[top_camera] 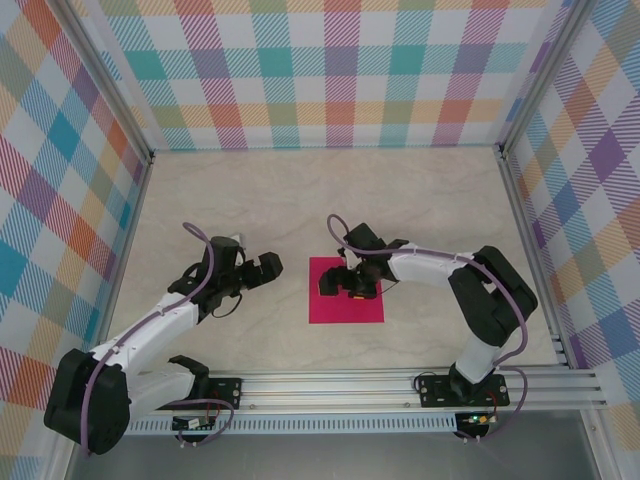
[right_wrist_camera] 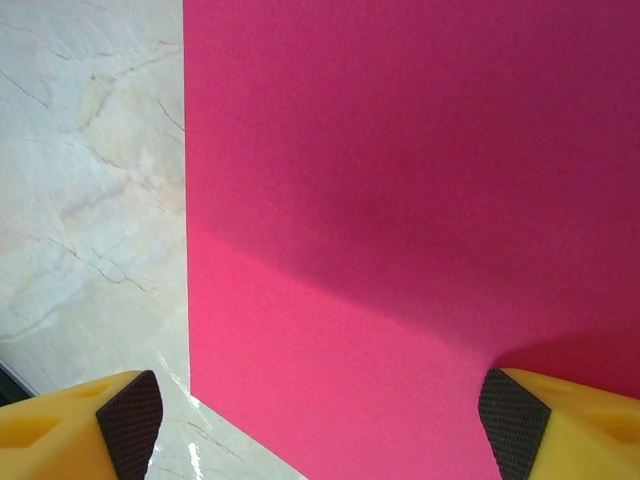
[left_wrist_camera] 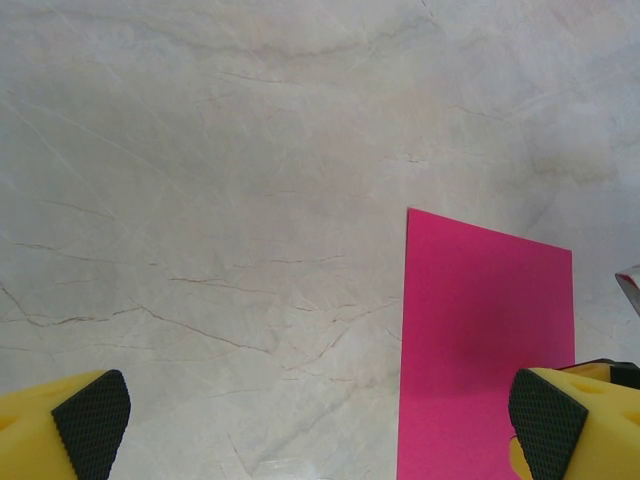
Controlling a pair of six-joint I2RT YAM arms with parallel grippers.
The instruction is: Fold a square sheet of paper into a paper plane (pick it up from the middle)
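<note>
The square sheet of paper (top_camera: 347, 302) lies flat and unfolded on the marble table, magenta-pink. My right gripper (top_camera: 340, 283) hovers low over its middle, open, nothing between the fingers; its wrist view looks down on the sheet (right_wrist_camera: 400, 220) with both black pads wide apart, the left one (right_wrist_camera: 128, 410) over bare table. My left gripper (top_camera: 262, 270) is open to the left of the sheet, apart from it. In its wrist view the sheet (left_wrist_camera: 480, 340) lies at the right, near the right pad (left_wrist_camera: 545, 418).
The marble table (top_camera: 250, 200) is walled by checkered panels on three sides. A metal rail (top_camera: 400, 385) with both arm bases runs along the near edge. Bare tabletop lies beyond and to both sides of the sheet.
</note>
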